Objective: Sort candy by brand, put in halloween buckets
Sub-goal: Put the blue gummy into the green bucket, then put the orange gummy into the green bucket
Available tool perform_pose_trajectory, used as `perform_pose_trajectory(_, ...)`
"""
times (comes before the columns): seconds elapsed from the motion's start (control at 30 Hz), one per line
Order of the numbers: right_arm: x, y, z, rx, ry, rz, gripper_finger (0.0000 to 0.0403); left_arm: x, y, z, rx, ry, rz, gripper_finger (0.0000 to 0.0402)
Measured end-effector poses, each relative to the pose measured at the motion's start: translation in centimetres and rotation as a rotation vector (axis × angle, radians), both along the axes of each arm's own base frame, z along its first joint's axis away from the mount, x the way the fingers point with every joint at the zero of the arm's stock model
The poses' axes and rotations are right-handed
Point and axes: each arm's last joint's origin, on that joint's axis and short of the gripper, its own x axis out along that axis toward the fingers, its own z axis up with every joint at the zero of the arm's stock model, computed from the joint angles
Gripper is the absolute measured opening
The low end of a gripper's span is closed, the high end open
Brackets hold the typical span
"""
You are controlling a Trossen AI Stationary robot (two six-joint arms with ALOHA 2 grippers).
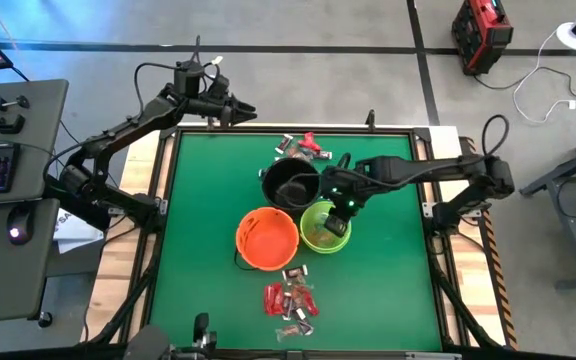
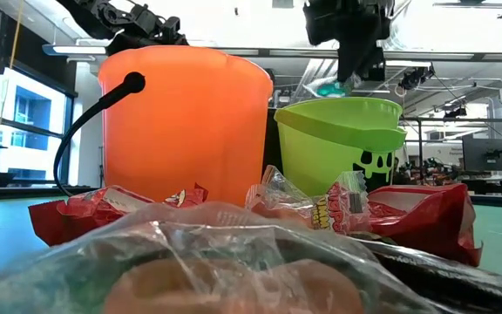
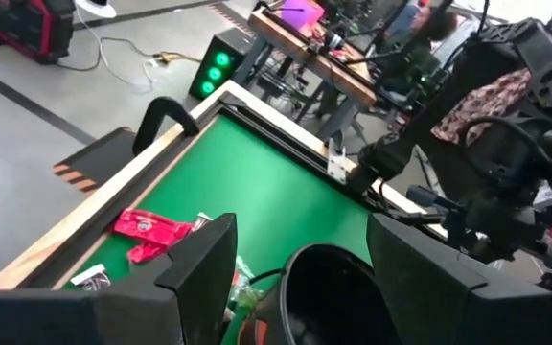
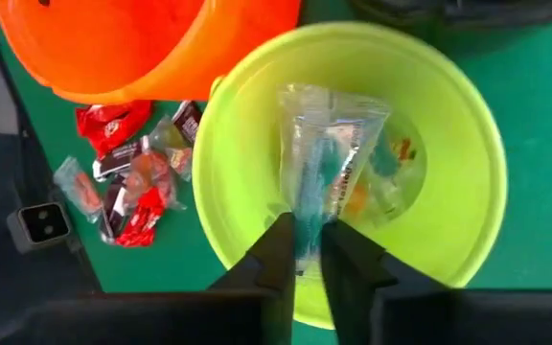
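Observation:
My right gripper (image 4: 307,251) hangs over the lime green bucket (image 1: 320,228), shut on a clear-wrapped pale greenish candy (image 4: 329,163). More pale candy (image 4: 398,172) lies on the bucket's floor. The orange bucket (image 1: 266,238) and the black bucket (image 1: 290,183) stand touching the green one at mid-table. Loose red and dark candy lies in one heap by the near edge (image 1: 291,298) and another by the far edge (image 1: 303,148). My left gripper (image 1: 246,112) is open, raised over the table's far left corner, and touches nothing. My right gripper pinches the pale greenish candy by one end of its clear wrapper (image 4: 307,225) between its two fingers (image 4: 276,251), coming from above and pointing down. The packet hangs lengthwise below the fingers over the mouth of the green bucket (image 4: 448,115), lifted clear of the table.
The three buckets stand close together, with the orange one (image 2: 181,122) nearest the low camera beside the green one (image 2: 342,144). Candy wrappers (image 2: 408,214) crowd the near edge. The green mat (image 1: 208,220) is bare to the left and right of the buckets.

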Motion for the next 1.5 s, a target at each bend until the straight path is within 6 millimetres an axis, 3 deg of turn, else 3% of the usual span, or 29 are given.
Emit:
perform_pose_trajectory(0.3, 0.2, -1.1, -0.3, 0.115, 0.013, -0.007, 0.0207, -0.1, -0.2, -0.4, 0.003, 0.037, -0.015, 0.0225)
perform_pose_trajectory(0.4, -0.1, -1.8, 0.1, 0.159, -0.015, 0.02, 0.0242, -0.1, -0.2, -0.4, 0.003, 0.034, -0.013, 0.0225)
perform_pose_trajectory(0.63, -1.7, -2.5, 1.6, -0.042, -0.05, 0.04, 0.0254, 1.7, -1.2, 0.3, -0.001, -0.009, -0.01, 0.0225)
perform_pose_trajectory(0.8, -2.8, -2.5, 2.9, -0.087, -0.096, 0.051, 0.0254, 4.3, -2.1, 0.2, 0.034, 0.106, 0.12, 0.0225)
perform_pose_trajectory(0.9, -3.1, -2.5, 3.3, -0.102, -0.11, 0.04, 0.0254, 6.3, -0.7, -0.6, -0.031, 0.245, 0.124, 0.0225)
perform_pose_trajectory(1.07, -3.1, -2.4, 3.3, -0.173, -0.1, 0.0, 0.0254, 9.4, 4.2, -3.1, -0.116, 0.458, 0.094, 0.0225)
perform_pose_trajectory(1.2, -2.9, -2.5, 3.4, -0.233, -0.114, -0.024, 0.0254, 11.2, 7.3, -4.9, -0.15, 0.505, 0.057, 0.0225)
perform_pose_trajectory(1.33, -2.9, -2.6, 3.3, -0.248, -0.097, -0.101, 0.0254, 12.5, 9.1, -6.7, -0.189, 0.462, -0.033, 0.0225)
perform_pose_trajectory(1.5, -3.1, -2.7, 3.2, -0.22, -0.067, -0.208, 0.0254, 13.5, 10.2, -9.9, -0.214, 0.506, -0.024, 0.0225)
